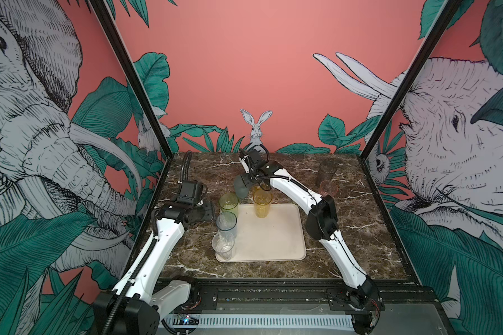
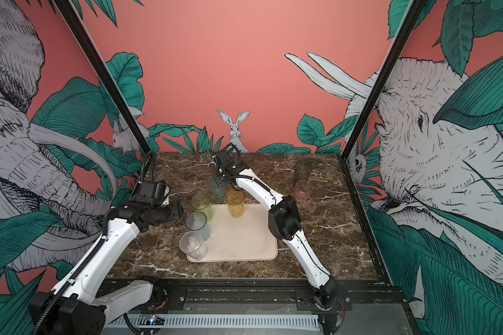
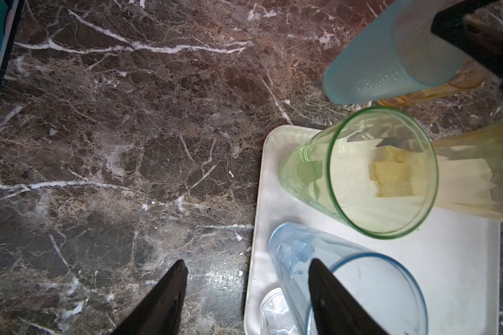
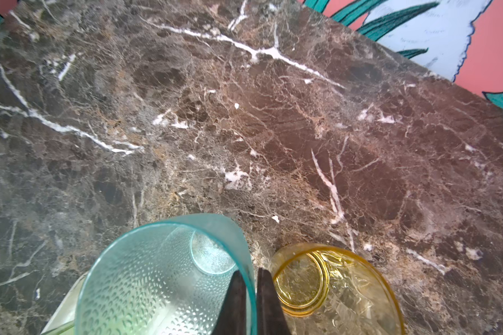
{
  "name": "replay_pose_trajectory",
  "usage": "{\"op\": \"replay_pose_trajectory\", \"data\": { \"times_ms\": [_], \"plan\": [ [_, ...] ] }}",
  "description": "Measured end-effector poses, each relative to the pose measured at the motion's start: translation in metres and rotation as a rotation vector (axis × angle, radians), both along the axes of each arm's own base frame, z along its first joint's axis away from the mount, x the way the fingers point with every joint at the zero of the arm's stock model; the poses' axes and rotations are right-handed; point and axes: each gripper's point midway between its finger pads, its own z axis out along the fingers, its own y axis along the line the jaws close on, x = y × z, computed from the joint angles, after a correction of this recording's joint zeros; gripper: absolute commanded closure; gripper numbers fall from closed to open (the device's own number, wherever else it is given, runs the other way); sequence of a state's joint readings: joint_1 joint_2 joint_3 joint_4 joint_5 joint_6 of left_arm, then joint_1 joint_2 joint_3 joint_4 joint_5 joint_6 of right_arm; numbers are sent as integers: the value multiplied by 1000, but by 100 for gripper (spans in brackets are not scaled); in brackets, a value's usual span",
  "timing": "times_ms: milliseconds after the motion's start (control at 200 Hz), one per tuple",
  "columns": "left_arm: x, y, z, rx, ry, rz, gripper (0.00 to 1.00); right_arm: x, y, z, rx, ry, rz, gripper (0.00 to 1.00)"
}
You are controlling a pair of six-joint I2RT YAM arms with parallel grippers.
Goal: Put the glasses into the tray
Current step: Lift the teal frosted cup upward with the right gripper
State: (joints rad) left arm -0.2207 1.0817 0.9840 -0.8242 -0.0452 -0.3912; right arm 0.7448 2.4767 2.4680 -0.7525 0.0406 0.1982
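Observation:
The cream tray (image 1: 276, 235) lies mid-table. Along its left side stand a yellow-green glass (image 1: 228, 203), a pale blue glass (image 1: 226, 222) and a clear glass (image 1: 223, 245); a tall amber glass (image 1: 262, 203) stands at its back edge. My right gripper (image 4: 250, 274) is shut on the wall of a frosted teal glass (image 4: 163, 278), one finger inside and one outside; the glass hangs tilted just behind the tray. A short amber glass (image 4: 337, 290) sits on the table beside it. My left gripper (image 3: 248, 262) is open and empty at the tray's left edge, next to the pale blue glass (image 3: 360, 284).
A smoky grey glass (image 1: 327, 171) and a pink glass (image 1: 328, 188) stand on the marble table at the back right. The black frame posts and printed walls close in both sides and the back.

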Motion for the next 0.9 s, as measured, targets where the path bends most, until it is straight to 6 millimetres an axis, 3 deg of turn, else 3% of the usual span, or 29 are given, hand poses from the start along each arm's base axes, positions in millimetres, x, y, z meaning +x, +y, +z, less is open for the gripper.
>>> {"op": "replay_pose_trajectory", "data": {
  "times_ms": [540,900],
  "plan": [
    [-3,0,12,-11,-38,1,32,-17,-16,107,99,-110,-2,100],
    [-2,0,11,-13,-35,6,32,-41,-48,177,125,-177,-9,100]
  ]
}}
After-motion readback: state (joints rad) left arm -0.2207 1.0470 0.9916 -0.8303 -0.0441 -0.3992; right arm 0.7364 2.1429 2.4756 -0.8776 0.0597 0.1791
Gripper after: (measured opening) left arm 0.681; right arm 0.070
